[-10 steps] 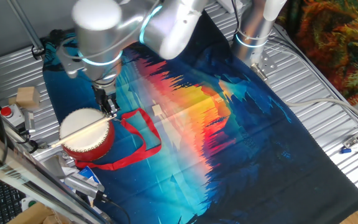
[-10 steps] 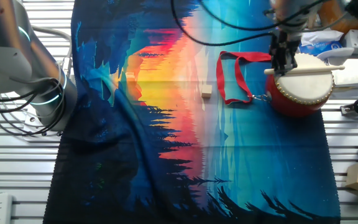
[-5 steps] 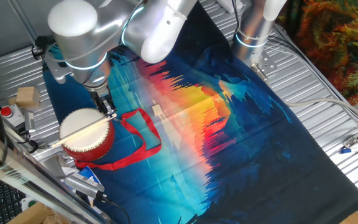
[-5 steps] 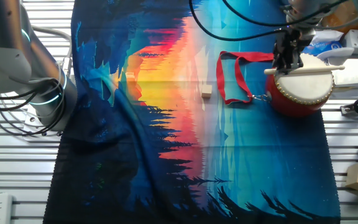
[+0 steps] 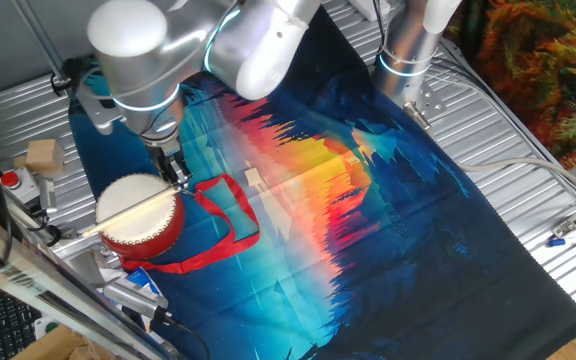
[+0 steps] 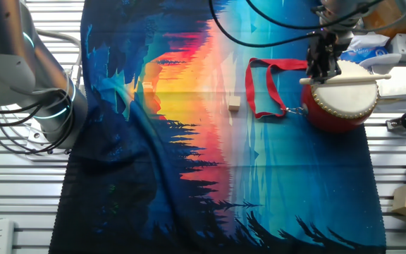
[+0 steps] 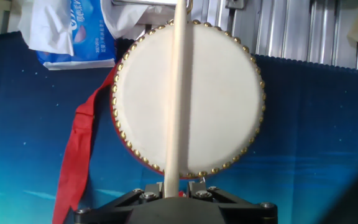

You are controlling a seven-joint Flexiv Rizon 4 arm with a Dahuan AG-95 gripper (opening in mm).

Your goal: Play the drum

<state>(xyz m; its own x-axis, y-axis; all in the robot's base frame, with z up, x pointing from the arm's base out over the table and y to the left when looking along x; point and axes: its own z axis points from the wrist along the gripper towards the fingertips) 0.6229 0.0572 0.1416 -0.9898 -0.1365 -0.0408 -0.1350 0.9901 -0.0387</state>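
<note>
Gripping the thin pale wooden stick (image 7: 178,93) by its near end, the gripper (image 5: 176,172) has its fingers closed tight on the shaft, as the hand view shows at the bottom edge where the black finger bases meet around the stick. Straight ahead of the fingers sits the drum (image 7: 188,96), its cream-white head filling the middle of the hand view, ringed by brass studs with the red body showing only as a thin rim. The stick runs out from the fingers across the whole width of the drumhead and past its far edge; whether it touches the skin cannot be told. In one fixed view the gripper stands just beside the drum's (image 5: 138,212) rim, with the stick (image 5: 133,210) lying across the head. The red ribbon strap (image 5: 223,225) loops away from the drum to the gripper's side, flat on the printed cloth (image 5: 368,220). In the other fixed view the gripper (image 6: 324,65) hangs at the drum's (image 6: 340,99) edge nearest the strap (image 6: 263,88). Beyond the drum, at the far end of the stick, lies a blue-and-white packet (image 7: 70,31) on the metal table (image 7: 303,28).
</note>
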